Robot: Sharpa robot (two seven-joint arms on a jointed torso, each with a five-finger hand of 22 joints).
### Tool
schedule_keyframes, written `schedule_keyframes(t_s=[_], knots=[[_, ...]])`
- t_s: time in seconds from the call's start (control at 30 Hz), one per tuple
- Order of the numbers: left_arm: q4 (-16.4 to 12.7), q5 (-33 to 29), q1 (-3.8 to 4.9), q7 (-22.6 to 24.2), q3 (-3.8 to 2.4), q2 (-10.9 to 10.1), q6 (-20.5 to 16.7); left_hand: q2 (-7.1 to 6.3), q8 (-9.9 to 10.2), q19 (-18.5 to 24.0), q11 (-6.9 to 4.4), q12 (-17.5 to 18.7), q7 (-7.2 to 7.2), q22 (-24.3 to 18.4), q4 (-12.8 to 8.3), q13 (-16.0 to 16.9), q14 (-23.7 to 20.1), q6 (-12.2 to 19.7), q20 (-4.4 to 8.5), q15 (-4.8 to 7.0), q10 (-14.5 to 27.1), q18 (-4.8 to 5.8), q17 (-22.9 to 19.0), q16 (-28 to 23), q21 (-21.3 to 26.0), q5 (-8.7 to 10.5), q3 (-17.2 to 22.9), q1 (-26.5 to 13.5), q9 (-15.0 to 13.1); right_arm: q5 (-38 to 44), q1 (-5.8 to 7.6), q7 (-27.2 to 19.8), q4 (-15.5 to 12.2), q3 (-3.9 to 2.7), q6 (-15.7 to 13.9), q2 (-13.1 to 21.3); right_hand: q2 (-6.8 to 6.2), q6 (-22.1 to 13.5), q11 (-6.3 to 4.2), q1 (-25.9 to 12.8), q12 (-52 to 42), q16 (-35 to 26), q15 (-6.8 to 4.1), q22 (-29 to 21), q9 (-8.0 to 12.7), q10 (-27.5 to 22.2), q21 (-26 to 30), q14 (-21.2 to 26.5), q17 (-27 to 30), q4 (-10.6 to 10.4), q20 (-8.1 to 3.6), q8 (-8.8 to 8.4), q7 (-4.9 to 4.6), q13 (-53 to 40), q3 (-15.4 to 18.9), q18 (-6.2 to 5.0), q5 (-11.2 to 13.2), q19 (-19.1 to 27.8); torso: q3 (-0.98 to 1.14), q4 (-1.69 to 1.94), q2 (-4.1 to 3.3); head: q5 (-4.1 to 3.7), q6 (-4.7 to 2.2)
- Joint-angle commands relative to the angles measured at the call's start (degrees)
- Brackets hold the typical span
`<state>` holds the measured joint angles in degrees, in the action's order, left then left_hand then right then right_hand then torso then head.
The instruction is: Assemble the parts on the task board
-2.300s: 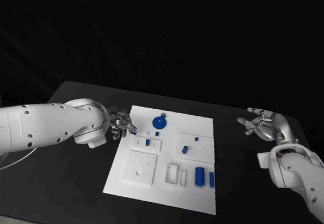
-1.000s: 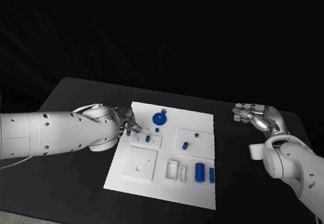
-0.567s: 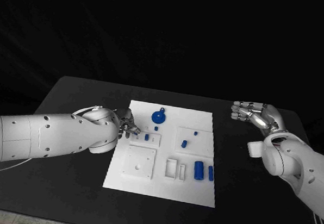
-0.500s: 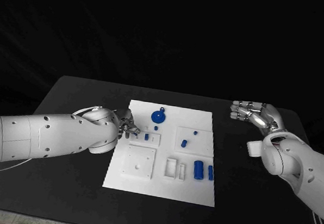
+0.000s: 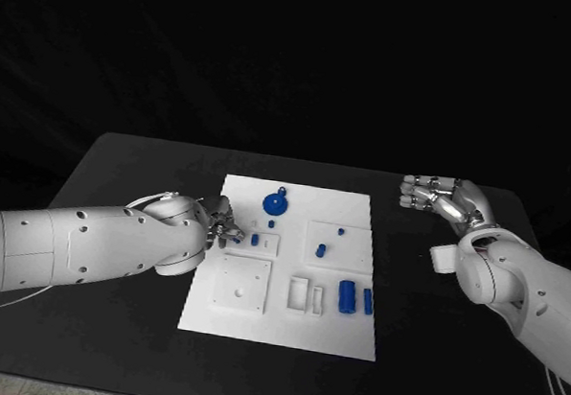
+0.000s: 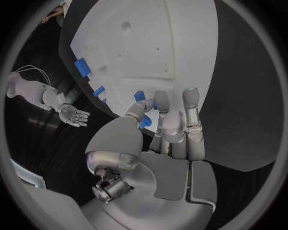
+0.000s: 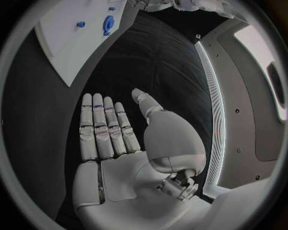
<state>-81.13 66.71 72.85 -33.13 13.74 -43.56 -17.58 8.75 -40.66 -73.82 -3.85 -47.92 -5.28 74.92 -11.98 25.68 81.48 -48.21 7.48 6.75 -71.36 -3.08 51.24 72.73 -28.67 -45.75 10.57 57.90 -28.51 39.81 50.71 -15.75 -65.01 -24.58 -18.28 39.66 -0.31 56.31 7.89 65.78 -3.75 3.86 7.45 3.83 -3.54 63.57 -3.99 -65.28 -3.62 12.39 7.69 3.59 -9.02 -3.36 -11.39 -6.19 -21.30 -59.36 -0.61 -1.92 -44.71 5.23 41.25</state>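
Reaching over the task board from its 9 o'clock edge, the left hand has fingertips down at a small blue part; whether it grips the piece, cannot tell. Right hand hovers off the board at 2 o'clock, fingers straight and together, thumb apart, holding nothing. Board sits mid-table.
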Motion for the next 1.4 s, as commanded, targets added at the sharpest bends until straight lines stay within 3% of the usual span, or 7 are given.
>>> schedule_keyframes(t_s=[0.03, 1.0, 1.4], knots=[[0.12, 0.51, -0.21, 0.34, 0.05, 0.21, 0.47, 0.5, -0.17, -0.25, -0.18, 0.3, 5.22, 0.93, -2.94, 0.06, 0.47, -5.12, -0.05, -0.04, -0.08, -0.13, 0.06, -0.2, 0.03, -0.27, 3.27, 0.02, 0.07, -0.16, 0.02, -0.69, 0.07, -0.02, 1.87, -0.12, -0.25, -0.56, -0.2, 0.46, 0.25, -0.21, -0.22, -0.04, 0.09, -0.19, -0.16, 0.2, 0.05, 0.04, 0.14, -0.13, 0.02, 0.05, 0.38, -0.3, 0.14, 0.24, 0.01, 0.01, 0.01, -0.03, 0.0], [0.24, 1.79, -0.28, 0.68, 0.04, 0.32, 0.39, 0.34, -0.47, -0.42, -0.22, 0.35, 5.25, 0.93, -2.8, 0.15, 0.72, -5.07, 0.02, 0.02, -0.24, -0.08, 0.38, -0.43, 0.11, -0.29, 3.31, 0.29, 0.32, 0.04, 0.01, -0.52, 0.43, -0.01, 3.05, -0.27, 0.08, -0.39, -0.23, 0.73, 0.24, -0.2, -0.21, -0.03, 0.08, -0.21, -0.2, 0.25, 0.05, -0.28, 0.18, -0.13, 0.06, 0.05, 1.9, -0.3, 0.02, 0.31, -0.01, 0.03, 0.02, -0.18, 0.08], [0.18, 1.86, -0.3, 0.31, 0.04, 0.56, 3.33, -0.01, -0.39, -0.39, -0.2, 0.44, 5.27, 0.94, -2.91, 0.16, 0.75, -5.27, -0.01, -0.01, -0.29, -0.09, 0.52, -0.55, 0.2, -0.45, 3.27, 0.55, 0.72, 0.04, 0.01, -0.49, 0.6, -0.01, 3.32, -0.38, 0.16, -0.28, -0.24, 0.68, 0.25, -0.21, -0.2, -0.04, 0.08, -0.18, -0.2, 0.26, 0.05, -0.31, 0.17, -0.12, 0.07, 0.05, 2.09, -0.29, -0.04, 0.31, 0.03, 0.01, 0.03, -0.18, 0.2]])
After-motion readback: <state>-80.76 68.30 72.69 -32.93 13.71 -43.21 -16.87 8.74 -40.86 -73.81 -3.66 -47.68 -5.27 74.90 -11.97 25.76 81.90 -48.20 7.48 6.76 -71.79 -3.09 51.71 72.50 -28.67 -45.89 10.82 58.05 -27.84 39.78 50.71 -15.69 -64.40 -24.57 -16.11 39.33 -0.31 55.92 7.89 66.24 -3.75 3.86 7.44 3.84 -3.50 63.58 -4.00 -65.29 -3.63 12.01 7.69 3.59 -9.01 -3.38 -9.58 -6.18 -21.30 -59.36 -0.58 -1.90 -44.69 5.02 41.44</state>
